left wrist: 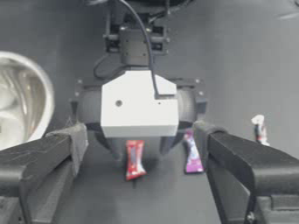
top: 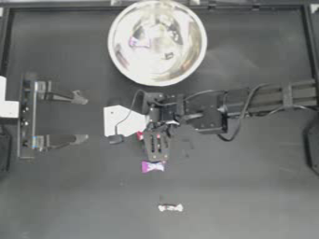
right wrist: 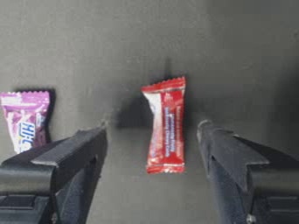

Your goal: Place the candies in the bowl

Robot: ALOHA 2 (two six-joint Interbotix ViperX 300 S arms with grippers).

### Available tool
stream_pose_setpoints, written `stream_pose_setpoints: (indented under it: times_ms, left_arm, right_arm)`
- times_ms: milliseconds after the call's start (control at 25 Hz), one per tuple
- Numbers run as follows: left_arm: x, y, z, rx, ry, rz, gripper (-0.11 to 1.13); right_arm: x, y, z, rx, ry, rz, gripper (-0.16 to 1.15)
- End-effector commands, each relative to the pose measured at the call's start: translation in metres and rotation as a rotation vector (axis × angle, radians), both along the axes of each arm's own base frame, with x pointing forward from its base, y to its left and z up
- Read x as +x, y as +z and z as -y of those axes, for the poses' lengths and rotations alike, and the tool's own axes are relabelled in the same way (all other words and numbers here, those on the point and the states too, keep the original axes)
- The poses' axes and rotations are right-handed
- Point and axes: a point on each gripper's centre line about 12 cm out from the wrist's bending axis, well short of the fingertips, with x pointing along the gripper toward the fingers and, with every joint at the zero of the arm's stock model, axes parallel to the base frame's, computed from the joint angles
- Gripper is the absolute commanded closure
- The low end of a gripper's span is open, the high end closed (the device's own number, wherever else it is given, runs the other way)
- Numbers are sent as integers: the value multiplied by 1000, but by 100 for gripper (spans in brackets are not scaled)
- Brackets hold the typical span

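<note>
The shiny bowl sits at the table's far middle; its rim shows in the left wrist view. A purplish candy seems to lie inside it. My right gripper points down at the table's middle, open, straddling a red-white candy without touching it. Beside it lies a magenta-white candy. A white candy lies nearer the front edge. My left gripper is parked open at the left.
The right arm and its cables stretch across the table's right half, just in front of the bowl. A dark frame borders the table.
</note>
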Motion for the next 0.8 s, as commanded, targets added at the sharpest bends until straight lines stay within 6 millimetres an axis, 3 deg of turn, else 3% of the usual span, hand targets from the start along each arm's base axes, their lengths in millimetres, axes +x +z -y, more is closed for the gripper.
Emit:
stream_pose_setpoints:
  times_ms: [40, 200, 560, 800]
  left_arm:
    - [1, 4, 0, -1, 1, 12, 0]
    - [1, 4, 0, -3, 0, 13, 0]
    - [1, 3, 1, -2, -3, 11, 0]
    - [0, 4, 1, -1, -5, 14, 0]
  right_arm:
    - [6, 15, 1, -4, -2, 40, 7]
    - [6, 12, 2, -4, -4, 32, 18]
    - [4, 8, 3, -4, -5, 20, 63]
    - [3, 22, 2, 0, -12, 51, 67]
